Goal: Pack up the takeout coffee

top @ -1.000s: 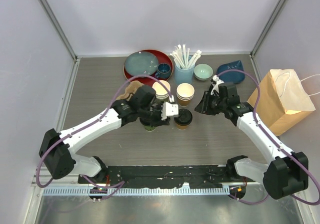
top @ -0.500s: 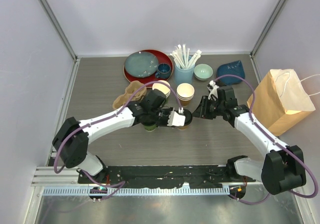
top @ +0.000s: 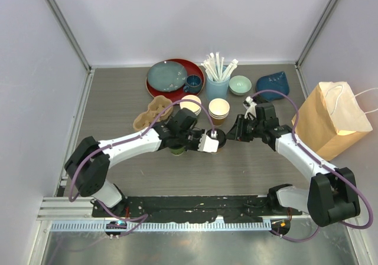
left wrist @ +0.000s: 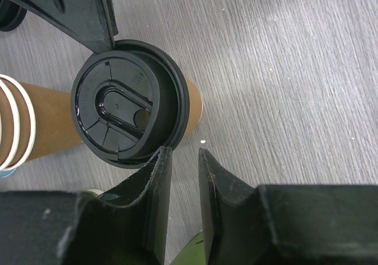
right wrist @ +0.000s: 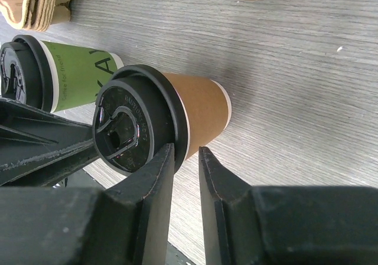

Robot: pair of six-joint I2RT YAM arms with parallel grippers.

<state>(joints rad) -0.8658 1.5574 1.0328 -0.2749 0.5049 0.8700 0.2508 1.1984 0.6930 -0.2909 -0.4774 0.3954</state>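
Observation:
The brown-sided takeout coffee cup (top: 217, 140) stands mid-table under its black lid (left wrist: 127, 111), also seen in the right wrist view (right wrist: 201, 108). The green-sided cup (right wrist: 82, 70) stands just to its left, mostly hidden under my left arm in the top view (top: 176, 150). My left gripper (left wrist: 180, 154) sits at the lid's left edge, one finger (left wrist: 155, 176) touching the rim, with a narrow empty gap between its jaws. My right gripper (right wrist: 185, 154) meets the lid from the right, jaws narrowly apart, with only the cup's side and table in the gap.
Two lidless cup stacks (top: 190, 104) (top: 219, 108) stand just behind. A tan pulp carrier (top: 150, 113) lies to the left. At the back are a red plate (top: 175, 78), a blue cup of straws (top: 217, 83) and a green bowl (top: 240, 85). A brown paper bag (top: 331, 118) stands at the right.
My left gripper has come down beside the brown cup's lid. My right gripper has moved left up to the same lid, its jaws narrowing a little.

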